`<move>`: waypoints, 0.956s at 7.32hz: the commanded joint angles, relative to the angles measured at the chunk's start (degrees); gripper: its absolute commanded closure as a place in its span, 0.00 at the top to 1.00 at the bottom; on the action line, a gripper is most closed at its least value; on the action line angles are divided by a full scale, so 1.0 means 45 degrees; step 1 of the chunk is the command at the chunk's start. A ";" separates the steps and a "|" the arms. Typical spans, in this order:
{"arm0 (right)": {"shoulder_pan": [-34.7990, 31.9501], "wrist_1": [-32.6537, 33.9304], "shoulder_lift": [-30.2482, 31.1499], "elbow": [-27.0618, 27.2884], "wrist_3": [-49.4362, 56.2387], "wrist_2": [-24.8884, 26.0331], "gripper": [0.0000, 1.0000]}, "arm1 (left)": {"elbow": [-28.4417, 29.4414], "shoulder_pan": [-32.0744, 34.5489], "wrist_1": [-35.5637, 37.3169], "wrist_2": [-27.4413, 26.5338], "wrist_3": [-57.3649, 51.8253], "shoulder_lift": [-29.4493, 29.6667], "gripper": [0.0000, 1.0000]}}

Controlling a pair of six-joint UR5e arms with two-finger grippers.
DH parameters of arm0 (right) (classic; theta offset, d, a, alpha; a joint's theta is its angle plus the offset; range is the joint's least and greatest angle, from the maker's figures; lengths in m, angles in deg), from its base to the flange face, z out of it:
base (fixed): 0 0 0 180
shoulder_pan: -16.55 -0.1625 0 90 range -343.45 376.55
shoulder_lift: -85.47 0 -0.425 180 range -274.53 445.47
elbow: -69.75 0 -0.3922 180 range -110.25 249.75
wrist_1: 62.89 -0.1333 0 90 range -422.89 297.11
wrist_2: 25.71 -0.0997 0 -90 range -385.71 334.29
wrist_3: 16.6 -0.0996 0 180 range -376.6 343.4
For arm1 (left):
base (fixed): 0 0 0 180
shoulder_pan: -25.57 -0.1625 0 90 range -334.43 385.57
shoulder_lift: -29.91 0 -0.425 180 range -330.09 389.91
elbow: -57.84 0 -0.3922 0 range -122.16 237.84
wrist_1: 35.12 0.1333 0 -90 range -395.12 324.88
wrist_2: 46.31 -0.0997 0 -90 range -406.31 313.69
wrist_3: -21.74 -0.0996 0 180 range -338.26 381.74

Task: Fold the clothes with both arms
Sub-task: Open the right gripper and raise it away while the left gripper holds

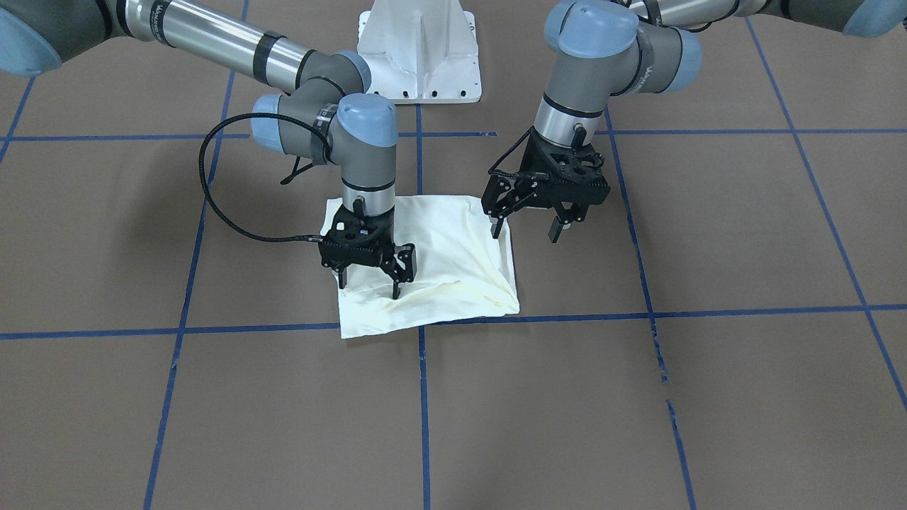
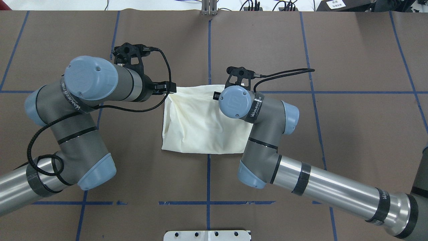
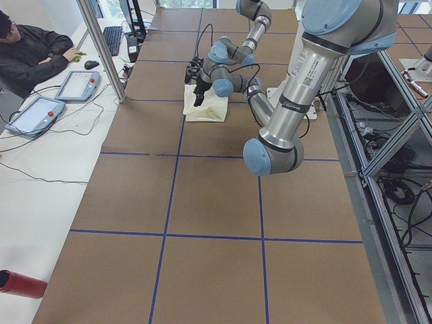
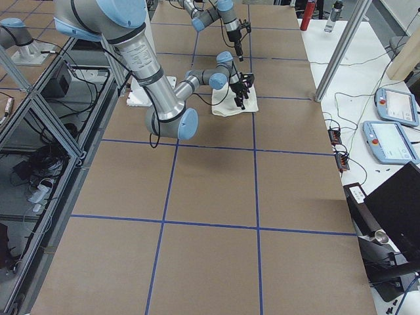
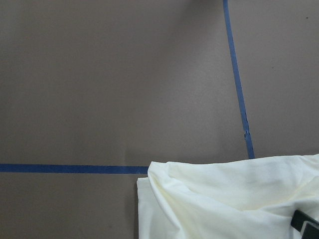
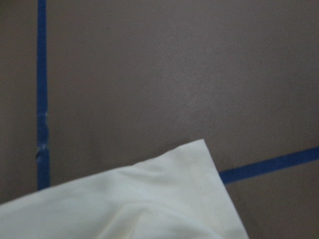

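The clothes are one cream shirt, folded into a plain rectangle on the brown table, with no print showing. My left gripper hangs open over the shirt's edge on the robot's left. One fingertip is above the cloth and the other is above bare table. My right gripper is open over the opposite part of the shirt, with both tips close to the cloth; I cannot tell if they touch. The left wrist view shows a shirt corner, and so does the right wrist view.
Blue tape lines cross the brown table. The white pedestal base stands behind the shirt. In the side view, beyond the table's edge, a person sits at a desk with control tablets. A red bottle lies nearby.
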 commanded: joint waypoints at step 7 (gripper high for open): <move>-0.2884 -0.0146 -0.0154 -0.0125 0.1594 -0.3677 1.00 | 0.0394 -0.1558 -0.2997 -0.0151 0.1681 -0.1289 0.55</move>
